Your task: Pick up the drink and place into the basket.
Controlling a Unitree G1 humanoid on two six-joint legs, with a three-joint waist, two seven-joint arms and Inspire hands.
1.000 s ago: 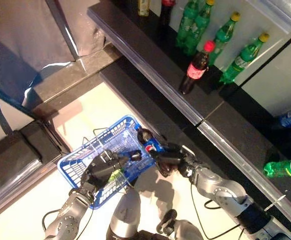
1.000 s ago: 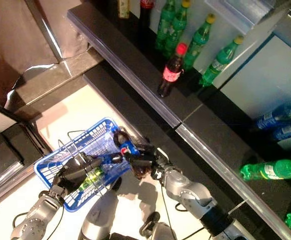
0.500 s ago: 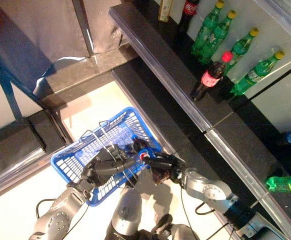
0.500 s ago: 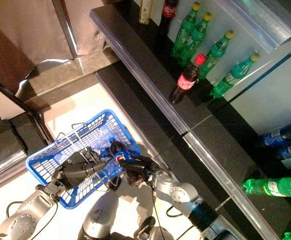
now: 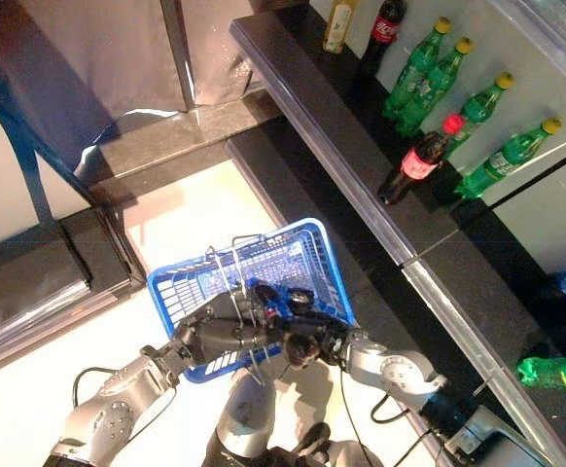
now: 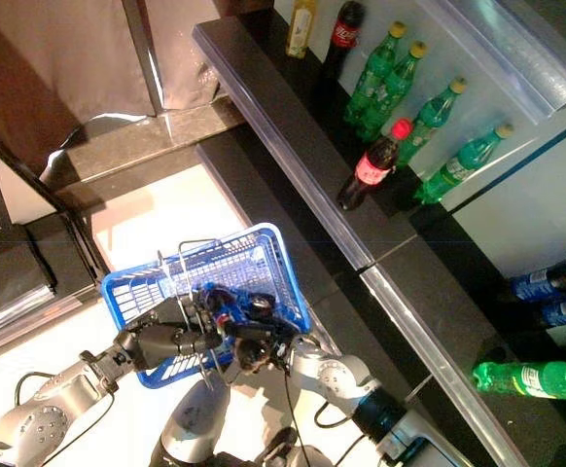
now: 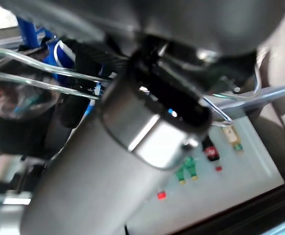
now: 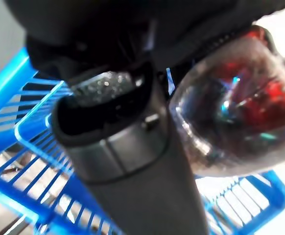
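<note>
Your right hand (image 5: 324, 342) is curled around the drink (image 5: 298, 345), a dark cola bottle tilted over the near rim of the blue basket (image 5: 317, 255), neck inward. Your left hand (image 5: 227, 331) grips the wire handles (image 5: 232, 268). Hold the basket level, lower the bottle inside the rim, then release.

The drink (image 5: 298, 326), a dark cola bottle with a blue label, lies tilted over the near rim of the blue wire basket (image 5: 317, 255) (its metal handles raised), cap end pointing into the basket, base clasped in the right robot hand (image 5: 324, 342).
</note>
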